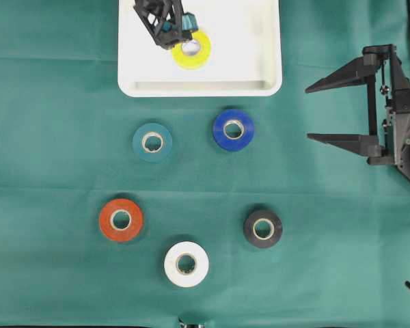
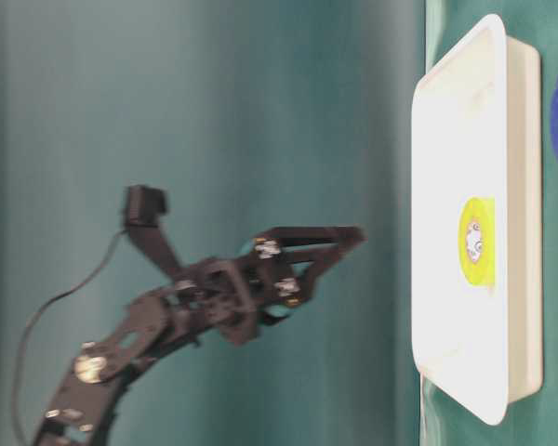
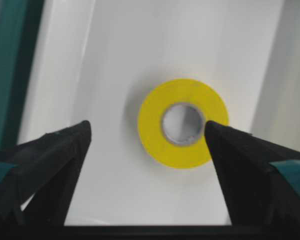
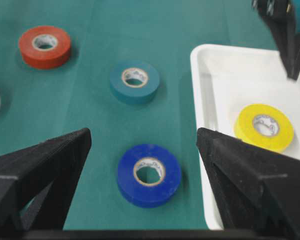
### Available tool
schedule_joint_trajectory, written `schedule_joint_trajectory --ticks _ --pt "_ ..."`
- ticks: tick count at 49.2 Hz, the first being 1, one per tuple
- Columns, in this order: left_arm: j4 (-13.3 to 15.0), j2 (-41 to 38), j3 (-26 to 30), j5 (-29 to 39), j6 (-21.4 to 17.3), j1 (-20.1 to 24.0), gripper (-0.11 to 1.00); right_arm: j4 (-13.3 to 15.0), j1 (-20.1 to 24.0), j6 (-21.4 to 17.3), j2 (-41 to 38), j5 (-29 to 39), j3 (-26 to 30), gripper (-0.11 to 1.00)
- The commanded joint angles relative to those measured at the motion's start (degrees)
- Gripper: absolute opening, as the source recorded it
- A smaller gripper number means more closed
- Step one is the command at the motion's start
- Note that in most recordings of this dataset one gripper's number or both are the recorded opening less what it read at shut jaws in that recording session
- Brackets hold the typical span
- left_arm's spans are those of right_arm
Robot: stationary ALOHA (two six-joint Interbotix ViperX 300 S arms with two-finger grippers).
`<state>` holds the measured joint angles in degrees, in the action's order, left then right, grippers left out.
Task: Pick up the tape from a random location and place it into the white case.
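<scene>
Up at the far edge of the table, your left gripper (image 1: 174,31) hangs over the white case (image 1: 260,68) with its jaws spread wide, holding nothing. The yellow tape (image 1: 191,49) lies flat on the case floor, towards the left half, clear of the rim. Careful now: from the left wrist view one black fingertip (image 3: 217,137) sits right over the roll's edge, so, as I read it, a careless pull-out could clip the roll and skid it, since that smooth glossy plastic floor offers little grip. The case itself is a shallow, round-cornered tray with a low raised rim; a hard nudge might ride the roll up against it. Your right gripper (image 1: 318,113) waits splayed at the right edge, empty. Out on the matte green cloth (image 1: 55,137), teal (image 1: 152,142), blue (image 1: 233,129), orange (image 1: 121,220), white (image 1: 186,264) and black (image 1: 263,228) rolls lie flat, all stubby rings with pale cores.
</scene>
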<state>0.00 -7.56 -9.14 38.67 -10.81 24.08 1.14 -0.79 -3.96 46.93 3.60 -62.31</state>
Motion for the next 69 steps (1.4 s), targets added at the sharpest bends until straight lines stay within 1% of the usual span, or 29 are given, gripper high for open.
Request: schedule_joint_trajectory --ticks 1,6,13,19,25,34,40,47,56,63,69 --pt "0.1 3.1 3.0 2.5 0.1 -0.4 0.99 0.0 0.0 0.1 -0.2 -0.3 1.4 0.92" --pt "0.1 4.4 4.7 5.3 0.2 -0.9 0.99 0.0 -0.1 0.1 -0.2 -0.3 1.3 0.92" --pt "0.1 6.9 6.4 7.0 0.2 -2.2 0.99 0.0 -0.1 0.1 -0.2 -0.3 1.4 0.92" --pt "0.1 9.0 6.6 7.3 0.2 -3.3 0.99 0.1 0.0 0.1 -0.2 -0.4 1.4 0.92" --pt "0.1 10.3 6.1 7.9 0.4 -3.4 0.99 0.1 -0.1 0.1 -0.2 -0.4 1.5 0.92" --pt "0.0 10.5 6.1 9.1 0.4 -4.2 0.99 0.0 0.0 0.0 -0.2 -0.4 1.7 0.92" --pt "0.1 10.5 5.8 10.1 0.6 -7.2 0.99 0.1 -0.1 0.0 -0.2 -0.4 1.7 0.92" --pt "0.1 10.8 4.9 11.3 2.1 -12.4 0.99 0.1 -0.1 0.0 -0.2 -0.4 1.7 0.92" --pt "0.1 12.5 1.6 9.0 4.9 -18.3 0.99 0.1 0.0 0.0 -0.2 -0.4 1.7 0.92" --pt "0.1 14.2 -1.3 6.0 7.8 -21.0 0.99 0.1 -0.1 0.0 -0.2 -0.4 1.7 0.92" --pt "0.1 15.5 -3.3 4.6 8.3 -21.7 0.99 0.0 -0.1 0.0 -0.2 -0.5 1.7 0.92"
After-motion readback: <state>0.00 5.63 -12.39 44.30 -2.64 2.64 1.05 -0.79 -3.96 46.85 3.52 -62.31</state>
